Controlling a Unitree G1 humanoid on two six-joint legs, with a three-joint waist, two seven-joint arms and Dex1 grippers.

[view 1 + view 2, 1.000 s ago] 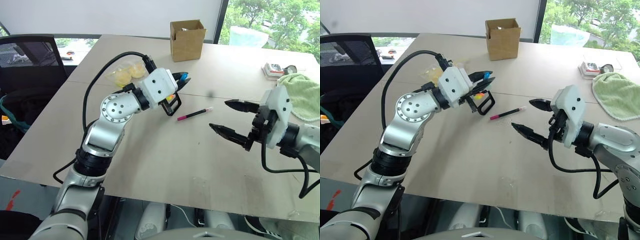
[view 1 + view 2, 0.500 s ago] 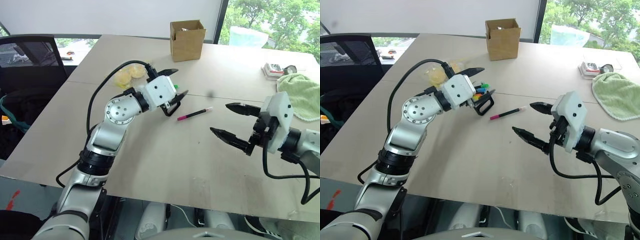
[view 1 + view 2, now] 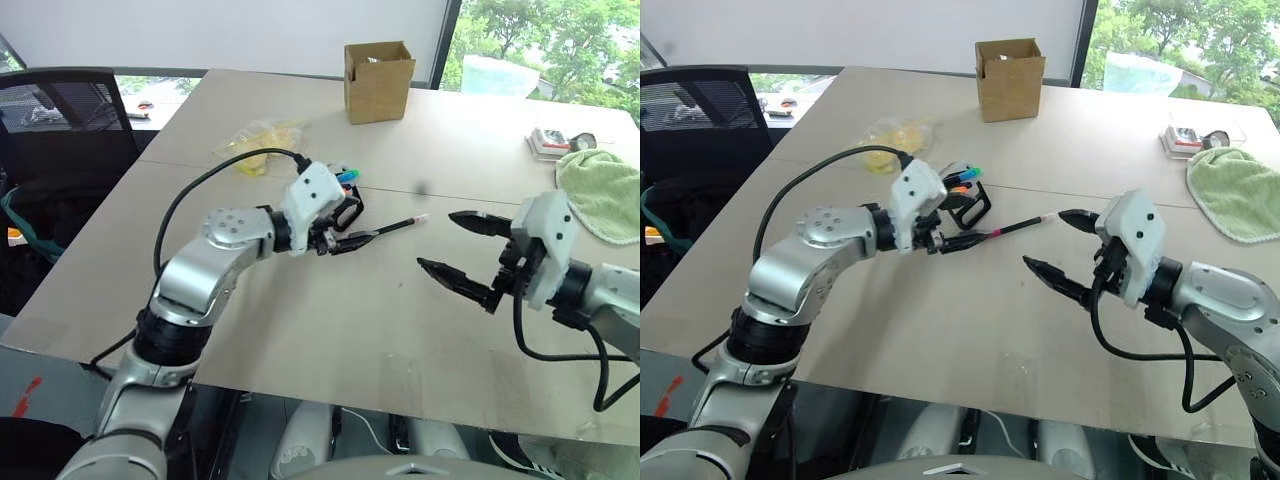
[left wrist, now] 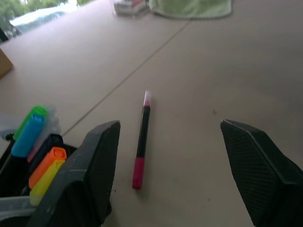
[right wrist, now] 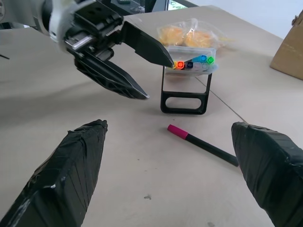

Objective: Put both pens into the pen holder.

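Pens are the business at hand: the pink-ended pen (image 4: pixel 142 142) lies flat on the pale table (image 3: pixel 330 330), just beside the pen holder (image 5: pixel 187 85), a small black frame standing upright with bright marker tips (green, blue, orange, yellow) crowding its top. A blue tip among them may be the second pen, though that cannot be told for certain. The left gripper (image 3: pixel 352 238) hovers low over the pink end of the pen with its fingers parted and nothing between them, the pen lying in the gap as seen along the wrist. The right gripper (image 3: pixel 462 253) hangs wide open and empty above the table, near the pen's pale far end. By the look of it, the step in hand is the pick-up of the remaining pen; the next move calls for lowering the left fingers astride the barrel, pinching it, then tipping it upright over the holder. Farther off sit a cardboard box (image 3: pixel 378 80), a plastic bag (image 3: pixel 258 150) and a green towel (image 3: pixel 600 195).
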